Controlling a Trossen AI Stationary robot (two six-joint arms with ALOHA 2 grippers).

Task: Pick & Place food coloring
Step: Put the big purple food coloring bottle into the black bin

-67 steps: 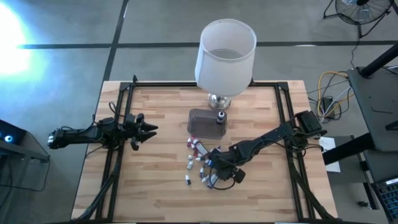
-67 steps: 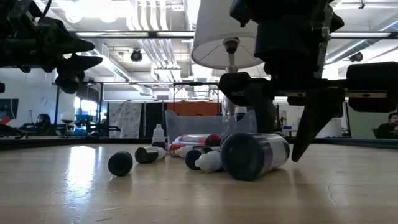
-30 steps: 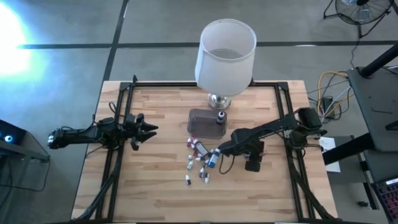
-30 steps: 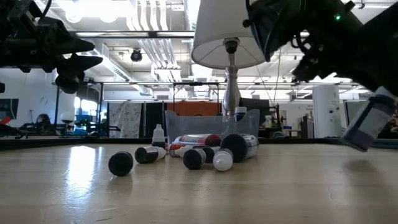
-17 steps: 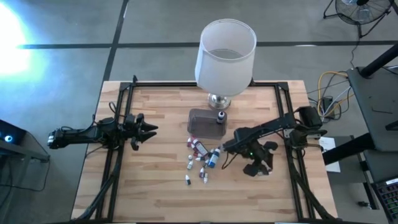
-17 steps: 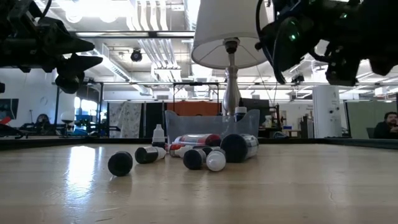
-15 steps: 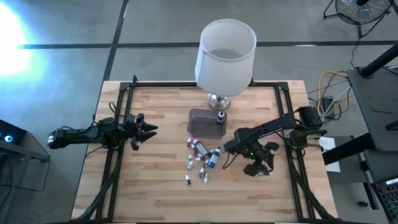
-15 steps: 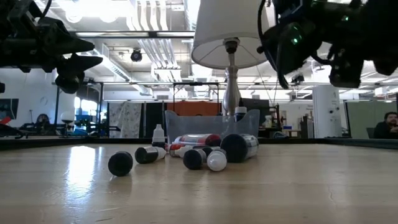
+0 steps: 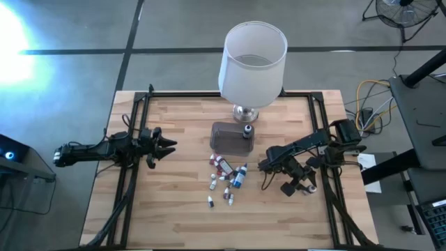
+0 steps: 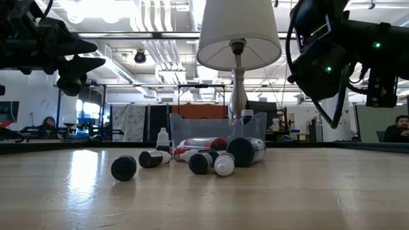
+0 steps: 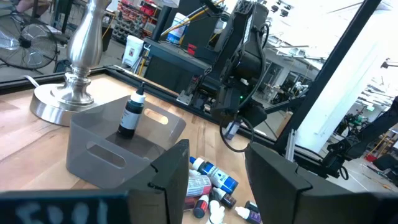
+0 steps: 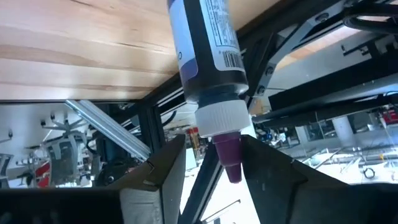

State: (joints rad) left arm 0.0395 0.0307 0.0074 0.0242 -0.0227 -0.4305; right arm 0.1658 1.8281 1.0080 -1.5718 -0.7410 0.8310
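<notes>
Held bottle: a dark-bodied food coloring bottle [image 12: 208, 59] with a white collar and purple tip sits between the fingers of the right gripper [image 12: 208, 158], tip pointing out over the table's edge in the right wrist view.
Right gripper: closed on that bottle, raised off the wood near the right side rail of the table, seen from above at [image 9: 301, 184]; well apart from the pile.
Pile of food coloring bottles [image 9: 224, 180]: tiny bottles lying scattered on the tabletop just in front of the tub, mostly on their sides; a blue-labelled one [image 9: 238, 176] lies at the pile's right edge. At table level a few black round ends and white caps face the camera [image 10: 220, 165].
Bottle in the tub: one dark dropper bottle [image 11: 130, 116] stands upright in the clear plastic tub [image 9: 231, 137].
Tub: rests just in front of the lamp base, touching or nearly so; I cannot tell which.
Lamp [image 9: 253, 54]: white shade, silver stem, at the far middle of the wooden table [image 9: 174, 216].
Left gripper [image 9: 166, 145]: hovers over the table's left side, fingers spread apart, nothing between them, well away from the bottles.
</notes>
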